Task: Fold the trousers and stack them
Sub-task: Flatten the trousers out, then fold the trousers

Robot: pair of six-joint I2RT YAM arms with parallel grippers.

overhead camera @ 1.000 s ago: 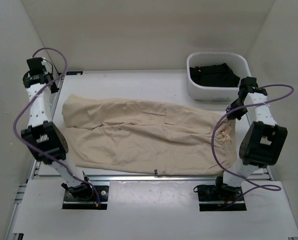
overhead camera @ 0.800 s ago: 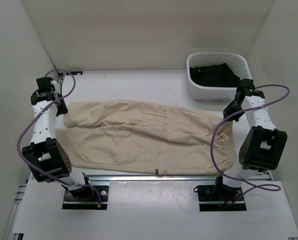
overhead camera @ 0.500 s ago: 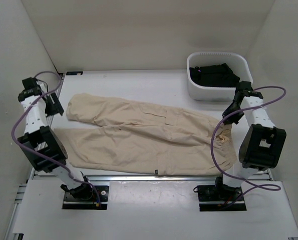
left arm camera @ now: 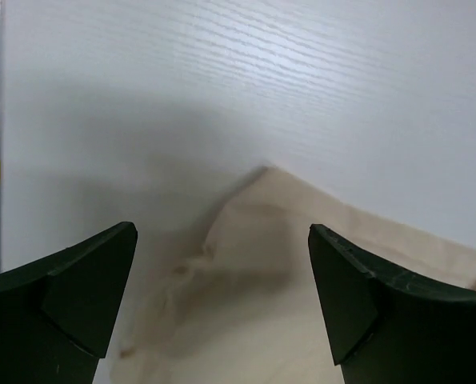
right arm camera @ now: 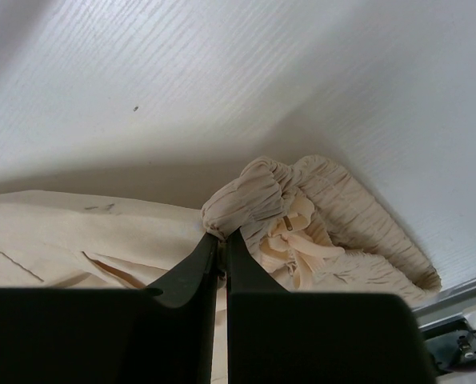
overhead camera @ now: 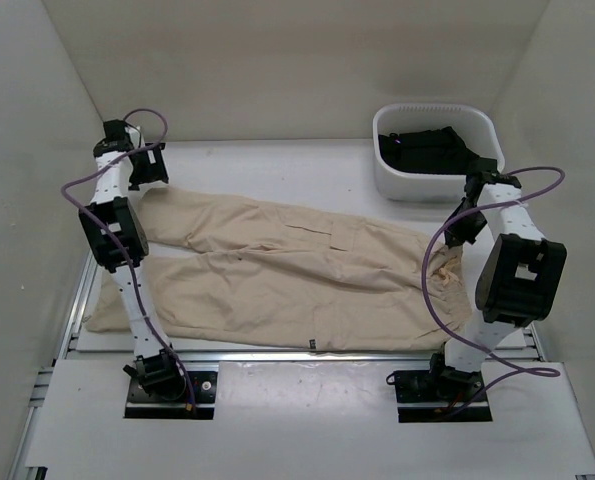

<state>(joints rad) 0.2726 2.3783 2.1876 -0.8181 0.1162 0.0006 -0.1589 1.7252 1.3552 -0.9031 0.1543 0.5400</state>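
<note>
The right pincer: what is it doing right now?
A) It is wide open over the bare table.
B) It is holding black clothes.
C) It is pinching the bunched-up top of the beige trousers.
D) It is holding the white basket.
C: in the right wrist view, the right pincer has its two fingers pressed together on the gathered waist of the trousers.

From where I stand the two look like twins: the left arm (overhead camera: 130, 290) and the right arm (overhead camera: 507, 215) are slim white links joined by chunky black joint housings, each on a black base plate (overhead camera: 202, 385). A thin purple cable (overhead camera: 423, 290) loops loosely along each arm. Up close, the left fingers (left arm camera: 70, 304) and right fingers (right arm camera: 182, 276) are matte, dark greenish-black, with bevelled edges.
</note>
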